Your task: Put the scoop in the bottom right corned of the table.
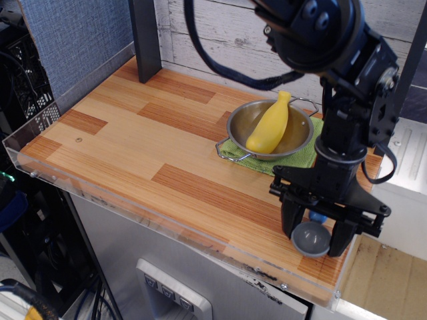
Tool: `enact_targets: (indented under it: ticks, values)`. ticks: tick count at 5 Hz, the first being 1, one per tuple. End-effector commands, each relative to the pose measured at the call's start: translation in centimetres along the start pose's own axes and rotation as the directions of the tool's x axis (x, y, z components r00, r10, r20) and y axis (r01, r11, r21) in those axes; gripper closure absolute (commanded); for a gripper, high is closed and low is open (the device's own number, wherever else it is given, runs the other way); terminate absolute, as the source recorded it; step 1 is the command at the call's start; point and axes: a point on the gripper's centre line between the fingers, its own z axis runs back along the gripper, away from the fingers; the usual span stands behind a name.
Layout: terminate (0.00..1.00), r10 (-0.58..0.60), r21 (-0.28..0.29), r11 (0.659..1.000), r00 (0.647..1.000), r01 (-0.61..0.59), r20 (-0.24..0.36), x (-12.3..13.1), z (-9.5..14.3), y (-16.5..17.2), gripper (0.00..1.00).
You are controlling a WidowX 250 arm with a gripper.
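The scoop, a round grey bowl with a bit of blue handle showing behind it, hangs between my gripper's two black fingers. The gripper is shut on it, low over the near right corner of the wooden table. I cannot tell whether the scoop touches the wood. The arm rises straight above and hides the table's right edge behind it.
A steel bowl holding a yellow banana-shaped object sits on a green cloth at the back right. A dark post stands at the back left. A clear acrylic rim runs along the front and left edges.
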Motion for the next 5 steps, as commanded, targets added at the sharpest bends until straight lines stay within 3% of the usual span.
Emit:
enact_targets:
  ticks: [1, 2, 5]
  values:
    - [0.0, 0.018, 0.033, 0.999, 1.0, -0.018, -0.006, -0.4, -0.7, 1.1, 1.0]
    - [0.0, 0.004, 0.022, 1.0, 0.999, -0.003, -0.032, -0.3, -0.9, 1.4, 0.0]
    - [0.0, -0.029, -0.031, 0.999, 0.988, 0.034, 0.152, -0.5, 6.2, 1.0, 0.0]
